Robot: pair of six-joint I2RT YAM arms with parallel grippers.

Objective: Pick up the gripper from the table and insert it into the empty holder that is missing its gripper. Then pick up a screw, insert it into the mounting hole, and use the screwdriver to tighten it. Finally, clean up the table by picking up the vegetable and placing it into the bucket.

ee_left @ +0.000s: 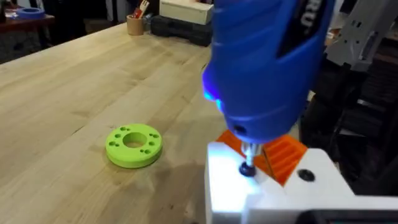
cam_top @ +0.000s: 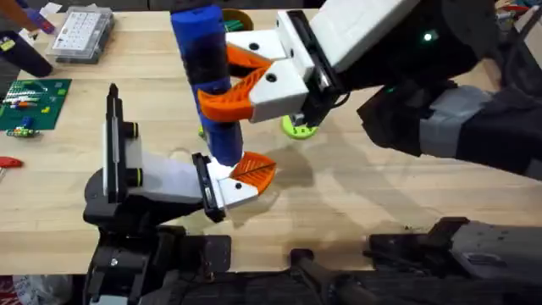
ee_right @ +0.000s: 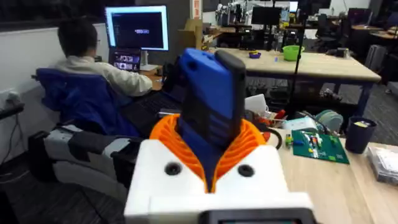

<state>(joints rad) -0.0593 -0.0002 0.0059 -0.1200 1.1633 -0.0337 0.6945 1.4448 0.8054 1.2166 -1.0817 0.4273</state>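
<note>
- The blue pen-shaped powered screwdriver (cam_top: 206, 80) is standing pretty much upright over the table, clamped around its body between the right gripper (cam_top: 239, 78) and its orange ribbed fingers (cam_top: 227, 103), so that gripper is closed on the tool.
- From the right wrist view you can see the same thing up close: the screwdriver (ee_right: 210, 121) sits snug in the V of the orange pads (ee_right: 250, 144), with the white finger blocks just below.
- The thin metal tip (ee_left: 249, 155) points straight down and sits right on a small dark screw head (ee_left: 247, 168) in the white base block.
- There's a blue glow on the side of the screwdriver body in the left wrist view.
- Right beside the tip is the small orange triangular ribbed finger (cam_top: 254, 172), already seated at the front of the white wedge-shaped holder with the black end plate (cam_top: 161, 180), which is part of the left gripper, held up over the wooden table (cam_top: 356, 195).
- Left gripper: closed.
- Further out, a lime-green round disc with holes (ee_left: 134, 145) lies flat on the table, apart from the holder.
- At the far left edge of the table there's a clear plastic compartment box (cam_top: 81, 34) and a green circuit board (cam_top: 32, 103).
</note>
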